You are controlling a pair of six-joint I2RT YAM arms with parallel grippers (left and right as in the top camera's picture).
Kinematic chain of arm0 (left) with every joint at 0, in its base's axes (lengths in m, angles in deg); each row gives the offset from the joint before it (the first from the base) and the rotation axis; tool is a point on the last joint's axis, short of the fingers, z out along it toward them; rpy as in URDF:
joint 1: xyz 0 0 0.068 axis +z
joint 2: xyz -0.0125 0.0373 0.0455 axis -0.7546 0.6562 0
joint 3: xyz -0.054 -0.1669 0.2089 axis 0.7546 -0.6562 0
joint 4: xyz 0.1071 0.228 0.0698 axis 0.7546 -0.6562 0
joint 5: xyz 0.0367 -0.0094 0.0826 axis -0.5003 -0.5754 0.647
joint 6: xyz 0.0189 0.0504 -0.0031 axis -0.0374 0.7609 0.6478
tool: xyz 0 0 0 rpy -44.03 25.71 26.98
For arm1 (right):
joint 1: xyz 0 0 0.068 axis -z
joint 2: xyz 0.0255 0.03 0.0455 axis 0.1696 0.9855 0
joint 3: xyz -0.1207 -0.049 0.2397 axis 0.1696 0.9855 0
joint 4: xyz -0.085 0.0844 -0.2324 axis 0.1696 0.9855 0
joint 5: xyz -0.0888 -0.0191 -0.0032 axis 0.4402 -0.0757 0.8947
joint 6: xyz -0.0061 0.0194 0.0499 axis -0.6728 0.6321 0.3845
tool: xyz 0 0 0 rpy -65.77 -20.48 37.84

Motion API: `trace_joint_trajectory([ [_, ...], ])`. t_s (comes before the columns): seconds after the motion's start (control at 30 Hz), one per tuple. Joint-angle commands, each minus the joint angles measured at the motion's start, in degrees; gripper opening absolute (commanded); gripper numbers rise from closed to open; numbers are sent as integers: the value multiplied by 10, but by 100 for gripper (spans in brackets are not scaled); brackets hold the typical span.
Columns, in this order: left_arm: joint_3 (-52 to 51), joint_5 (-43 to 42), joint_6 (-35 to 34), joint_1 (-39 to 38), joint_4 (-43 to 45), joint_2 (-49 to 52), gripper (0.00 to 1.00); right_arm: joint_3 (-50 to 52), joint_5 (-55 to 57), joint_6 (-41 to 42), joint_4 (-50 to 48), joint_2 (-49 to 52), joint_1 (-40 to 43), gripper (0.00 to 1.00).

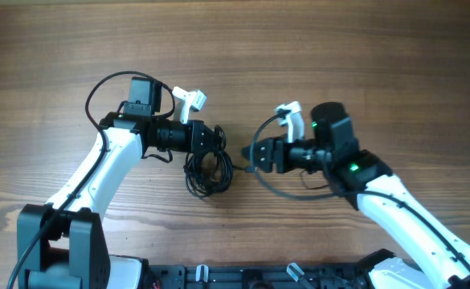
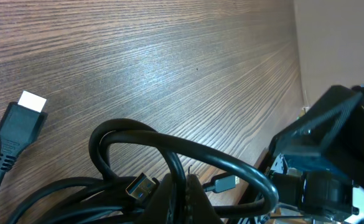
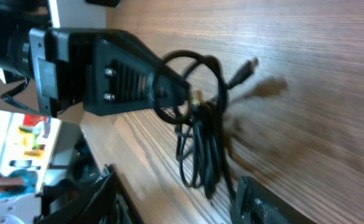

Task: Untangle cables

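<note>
Left gripper (image 1: pixel 218 143): jaws pressed together, pinching the cables (image 1: pixel 209 170) at their top edge.
Cables: tangled black coil hanging above the wooden table (image 1: pixel 315 48), one silver-tipped plug (image 2: pixel 17 127) sticking out from the coil.
Right gripper (image 1: pixel 251 158): just right of the cables, jaws spread.

cables (image 1: pixel 209 170): you see them black
plug (image 2: pixel 32 101): black body, silver-white tip
table (image 1: pixel 355 48): brown, fine streaky wood grain
left arm (image 1: pixel 98 171): white shell, black joints
right arm (image 1: pixel 411 213): white and black, green light (image 1: pixel 352 168)
</note>
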Motion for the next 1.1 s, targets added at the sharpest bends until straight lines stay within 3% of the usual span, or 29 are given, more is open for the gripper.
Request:
trace_joint_trajectory([
  [0.0,-2,-1,-3,-4,2,2,4,-10,127,43,-33,4,-57,64],
  [0.17,-2,-1,-3,-33,8,2,4,-10,274,47,-43,6,-126,64],
  [0.37,-2,2,-3,-56,17,2,4,-10,294,90,-85,52,-130,60],
  [0.47,-2,4,-3,-56,17,2,4,-10,294,91,-106,85,-130,46],
  [0.6,-2,37,-5,-56,16,2,4,-10,308,86,-118,90,-129,4],
  [0.73,-2,139,-76,-55,17,2,4,-10,343,86,-106,90,-118,4],
  [0.8,-2,239,-149,-55,12,2,4,-10,346,86,-75,90,-96,4],
  [0.93,-2,347,-219,-55,-6,2,4,-10,343,85,-2,90,-34,4],
  [1.07,-2,418,-266,-55,-23,2,4,-10,254,35,32,90,31,4],
])
